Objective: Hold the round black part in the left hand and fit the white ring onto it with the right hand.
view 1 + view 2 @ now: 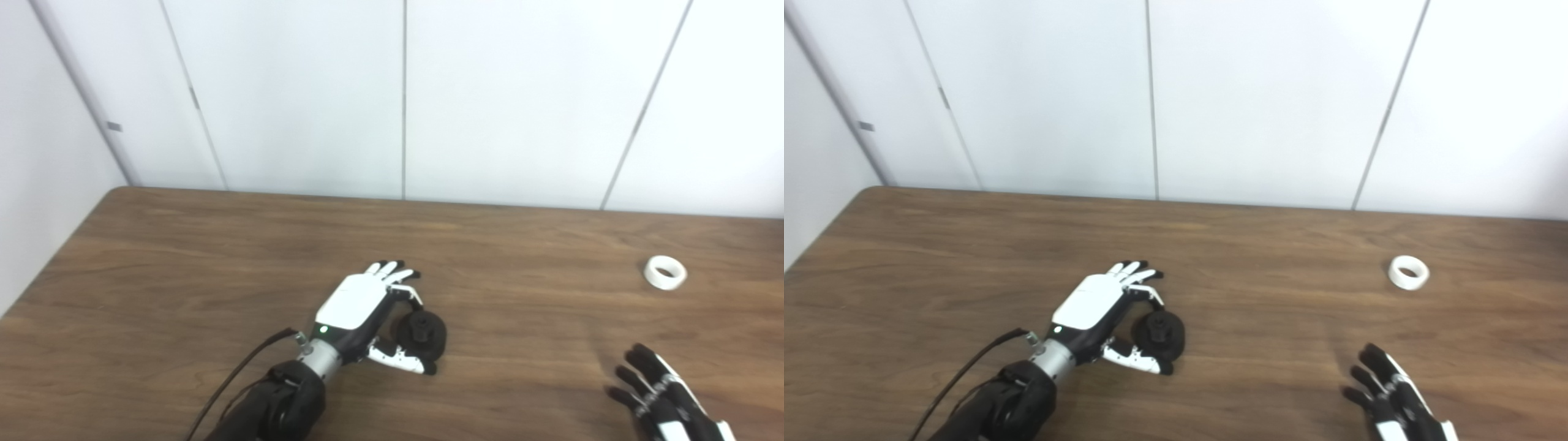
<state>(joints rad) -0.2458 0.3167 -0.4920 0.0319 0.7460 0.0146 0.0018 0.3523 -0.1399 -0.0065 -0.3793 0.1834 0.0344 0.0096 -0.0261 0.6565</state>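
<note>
The round black part lies on the wooden table, near the middle front. My left hand sits beside it on its left, fingers spread past it and thumb curled under its near side; the hand is open, cupping the part without closing on it. The white ring lies flat far off to the right. My right hand hovers low at the bottom right corner, fingers apart and holding nothing, well short of the ring.
White wall panels rise behind the table's far edge. A black cable trails from the left wrist toward the bottom edge. Bare wood stretches between the black part and the ring.
</note>
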